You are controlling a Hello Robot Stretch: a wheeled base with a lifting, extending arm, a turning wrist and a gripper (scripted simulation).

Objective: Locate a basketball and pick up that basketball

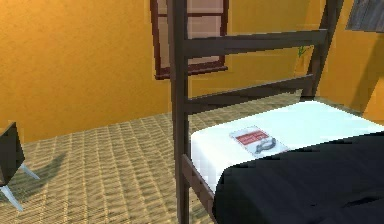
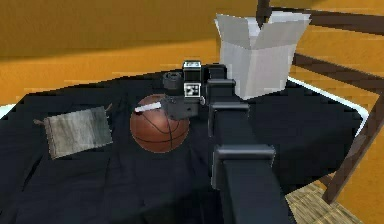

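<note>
In the arm side view an orange-brown basketball (image 2: 157,128) lies on the black blanket (image 2: 110,185) of a bed. My arm rises from the bottom edge to two white marked squares. Left of them, the gripper (image 2: 168,105) with its dark body and thin fingers shows against the top of the ball. I cannot tell whether it touches the ball or holds anything.
On the bed a white open box (image 2: 258,50) stands behind the arm, and a flat grey-brown cloth-like thing (image 2: 77,132) lies left of the ball. The forward view has the bed's dark wooden frame (image 1: 180,110), a small flat item (image 1: 255,138) on the white sheet, a window (image 1: 190,35), and woven floor (image 1: 100,165) at left.
</note>
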